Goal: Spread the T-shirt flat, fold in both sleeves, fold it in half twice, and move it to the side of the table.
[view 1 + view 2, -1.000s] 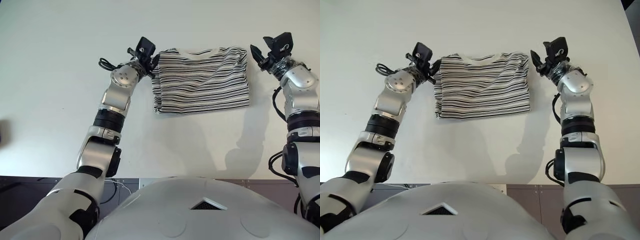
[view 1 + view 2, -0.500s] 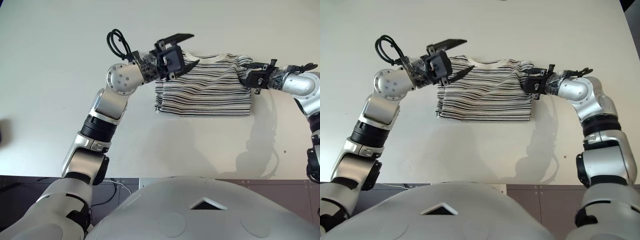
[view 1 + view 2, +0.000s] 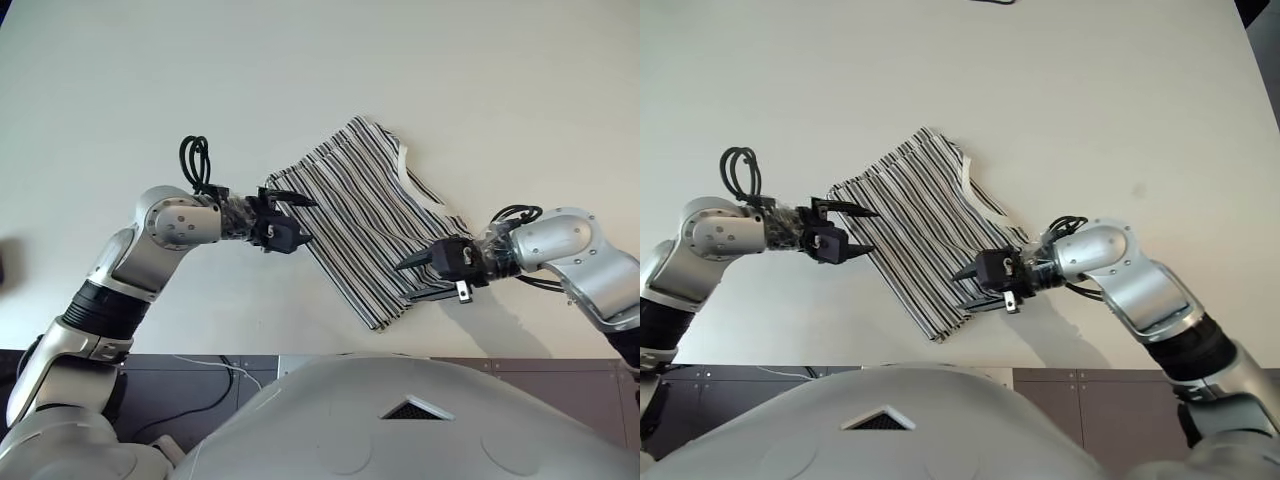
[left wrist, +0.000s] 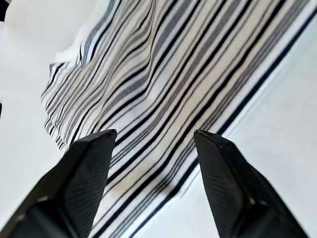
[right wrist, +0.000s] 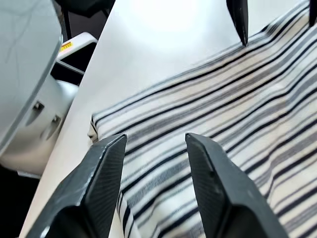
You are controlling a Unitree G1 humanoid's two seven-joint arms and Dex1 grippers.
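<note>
The folded striped T-shirt (image 3: 362, 212) lies askew near the table's (image 3: 140, 90) near edge, long axis running far-left to near-right. The left gripper (image 3: 302, 222), fingers apart, meets its left long edge. The right gripper (image 3: 406, 283), also spread, sits over its near-right end.

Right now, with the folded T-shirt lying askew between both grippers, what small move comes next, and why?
Probably keep turning it clockwise: the left gripper and right gripper flank the T-shirt with jaws open over the cloth, holding nothing.

One striped T-shirt (image 3: 365, 215); one table (image 3: 150, 80); two claws: left claw (image 3: 310, 222), right claw (image 3: 406, 283).
</note>
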